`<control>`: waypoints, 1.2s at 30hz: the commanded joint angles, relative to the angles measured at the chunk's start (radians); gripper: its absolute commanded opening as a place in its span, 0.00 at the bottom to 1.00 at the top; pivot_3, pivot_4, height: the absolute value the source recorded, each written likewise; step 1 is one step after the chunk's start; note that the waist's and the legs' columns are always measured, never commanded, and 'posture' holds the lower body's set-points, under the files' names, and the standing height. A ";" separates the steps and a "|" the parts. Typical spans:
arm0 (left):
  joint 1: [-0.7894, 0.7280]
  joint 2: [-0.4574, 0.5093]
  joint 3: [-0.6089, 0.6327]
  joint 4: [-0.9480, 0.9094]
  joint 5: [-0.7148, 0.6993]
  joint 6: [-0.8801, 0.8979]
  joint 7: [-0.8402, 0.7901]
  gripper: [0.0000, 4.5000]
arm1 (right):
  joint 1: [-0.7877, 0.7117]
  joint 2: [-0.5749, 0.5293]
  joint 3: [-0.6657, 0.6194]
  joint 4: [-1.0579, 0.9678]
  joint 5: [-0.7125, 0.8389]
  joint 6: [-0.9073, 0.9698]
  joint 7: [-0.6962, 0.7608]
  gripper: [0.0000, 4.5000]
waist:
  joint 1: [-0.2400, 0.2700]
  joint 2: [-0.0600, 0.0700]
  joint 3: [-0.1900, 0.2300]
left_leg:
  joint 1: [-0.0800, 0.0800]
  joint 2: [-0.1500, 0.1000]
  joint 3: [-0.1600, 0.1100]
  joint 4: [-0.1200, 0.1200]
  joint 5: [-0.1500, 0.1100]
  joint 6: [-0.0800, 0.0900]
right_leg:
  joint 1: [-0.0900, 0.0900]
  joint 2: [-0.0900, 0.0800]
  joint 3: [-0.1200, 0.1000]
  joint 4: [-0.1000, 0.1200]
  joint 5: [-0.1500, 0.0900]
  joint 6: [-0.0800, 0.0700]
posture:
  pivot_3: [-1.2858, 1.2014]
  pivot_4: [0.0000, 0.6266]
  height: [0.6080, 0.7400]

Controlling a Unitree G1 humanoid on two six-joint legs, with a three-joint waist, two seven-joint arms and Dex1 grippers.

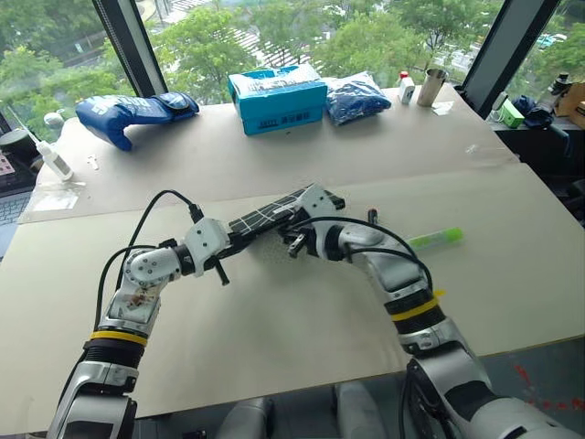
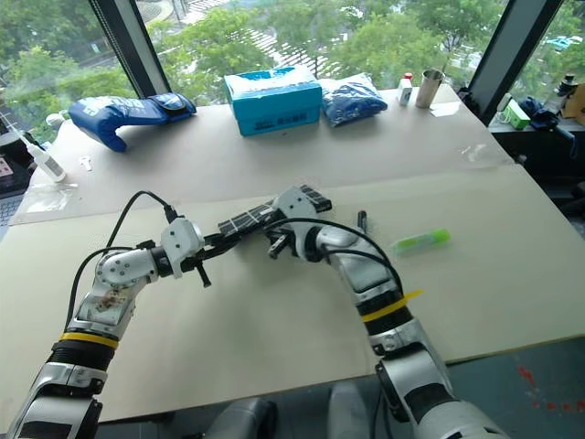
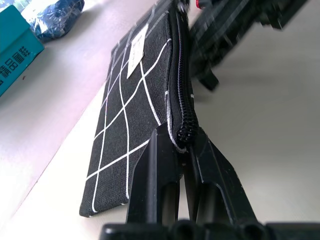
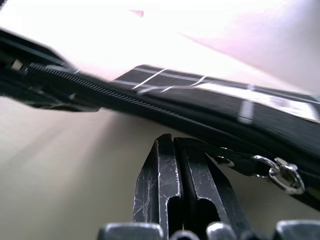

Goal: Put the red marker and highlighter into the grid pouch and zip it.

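Note:
The grid pouch point(image 1: 274, 215), black with white lines, is held off the table between my two grippers, zipper edge up. At its near end, my left gripper point(image 3: 179, 135) is shut on the end of the zipper point(image 3: 181, 75). Beside the pouch's middle, my right gripper point(image 4: 173, 142) is shut on the black zipper pull strap point(image 4: 235, 161), which runs to a metal ring point(image 4: 280, 175). The red marker point(image 1: 372, 217) lies on the table just right of my right wrist. The pale green highlighter point(image 1: 436, 240) lies farther right.
Along the far side of the table are a blue glove point(image 1: 137, 112), a teal box point(image 1: 277, 99), a blue bag point(image 1: 356, 96), a small bottle point(image 1: 406, 87) and a metal cup point(image 1: 432, 87). A white bottle point(image 1: 50, 155) stands at the left edge.

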 commanded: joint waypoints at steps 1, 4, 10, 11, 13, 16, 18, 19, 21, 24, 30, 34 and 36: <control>-0.005 -0.006 -0.004 -0.038 -0.005 0.006 -0.002 0.00 | -0.026 0.019 0.055 -0.091 0.022 0.006 0.056 0.01 | 0.000 0.000 0.000 | 0.000 0.000 0.000 0.000 0.000 0.000 | 0.000 0.000 0.000 0.000 0.000 0.000 | 0.52 0.24 1.00; 0.000 -0.005 -0.002 -0.043 -0.008 0.008 -0.003 0.00 | -0.019 0.007 0.060 -0.132 0.038 0.013 0.092 0.01 | -0.001 0.000 0.000 | 0.000 0.000 0.000 0.000 0.000 0.000 | 0.000 0.000 0.000 0.000 0.000 0.000 | 0.52 0.24 1.00; 0.000 -0.004 -0.001 -0.042 -0.008 0.012 -0.003 0.00 | -0.025 -0.030 -0.008 -0.109 0.047 0.002 0.085 0.01 | -0.001 0.000 0.000 | 0.000 0.000 0.000 0.000 0.000 0.000 | 0.000 0.000 0.000 0.000 0.000 0.000 | 0.52 0.24 1.00; -0.002 -0.004 0.000 -0.040 -0.008 0.012 -0.004 0.00 | -0.026 -0.040 -0.024 -0.113 0.052 0.001 0.084 0.01 | -0.001 0.000 0.000 | 0.000 0.000 0.000 0.000 0.000 0.000 | 0.000 0.000 0.000 0.000 0.000 0.000 | 0.52 0.24 1.00; -0.005 -0.003 0.000 -0.037 -0.008 0.012 -0.007 0.00 | -0.030 -0.064 -0.053 -0.104 0.049 0.000 0.073 0.01 | -0.001 0.000 0.000 | 0.000 0.000 0.000 0.000 0.000 0.000 | 0.000 0.000 0.000 0.000 0.000 0.000 | 0.52 0.24 1.00; -0.009 -0.003 0.001 -0.032 -0.007 0.011 -0.011 0.00 | -0.034 -0.106 -0.087 -0.074 0.033 -0.013 0.059 0.01 | -0.001 0.000 0.000 | 0.000 0.000 0.000 0.000 0.000 0.000 | 0.000 0.000 0.000 0.000 0.000 0.000 | 0.52 0.24 1.00; -0.011 -0.002 -0.001 -0.030 -0.006 0.010 -0.015 0.00 | -0.043 -0.119 -0.111 -0.068 0.045 -0.007 0.056 0.01 | -0.001 0.000 0.000 | 0.000 -0.001 0.000 0.000 0.000 0.000 | 0.000 0.000 0.000 -0.001 0.000 0.000 | 0.52 0.24 1.00; -0.011 -0.002 -0.001 -0.029 -0.006 0.009 -0.017 0.00 | -0.045 -0.120 -0.115 -0.072 0.049 -0.003 0.058 0.01 | -0.001 0.000 0.000 | 0.000 -0.001 0.000 0.000 0.000 0.000 | 0.000 0.000 0.000 -0.001 0.000 0.000 | 0.52 0.24 1.00; -0.013 -0.003 -0.002 -0.027 -0.005 0.009 -0.019 0.00 | -0.040 -0.110 -0.095 -0.095 0.054 0.005 0.068 0.01 | -0.001 0.000 0.000 | 0.000 0.000 0.000 0.000 0.000 0.000 | 0.000 0.000 0.000 -0.001 0.000 0.000 | 0.52 0.24 1.00; -0.016 -0.007 -0.005 -0.022 -0.003 0.009 -0.019 0.00 | -0.027 -0.076 -0.051 -0.125 0.058 0.018 0.081 0.01 | -0.005 0.000 0.000 | 0.000 0.000 0.000 0.000 0.000 0.000 | 0.000 0.000 0.000 0.000 0.000 0.000 | 0.52 0.24 1.00; -0.018 -0.013 -0.008 -0.023 -0.004 0.014 -0.018 0.00 | -0.064 0.005 -0.017 -0.119 0.066 0.020 0.089 0.01 | -0.003 0.000 0.000 | 0.000 0.000 0.000 0.000 0.000 0.000 | -0.001 0.000 0.000 0.000 0.001 0.000 | 0.52 0.24 1.00; -0.017 -0.016 -0.007 -0.023 -0.003 0.015 -0.016 0.00 | -0.072 0.016 -0.008 -0.123 0.068 0.017 0.110 0.01 | 0.000 0.000 0.000 | -0.001 0.000 0.000 0.002 0.000 0.000 | 0.000 -0.001 0.000 0.000 0.001 0.001 | 0.52 0.24 1.00; -0.016 -0.017 -0.006 -0.023 -0.003 0.016 -0.015 0.00 | -0.072 0.010 -0.008 -0.120 0.063 0.016 0.117 0.01 | -0.001 0.000 0.000 | -0.001 0.000 0.000 0.002 0.000 0.000 | 0.000 -0.001 0.000 0.000 0.002 0.001 | 0.52 0.24 1.00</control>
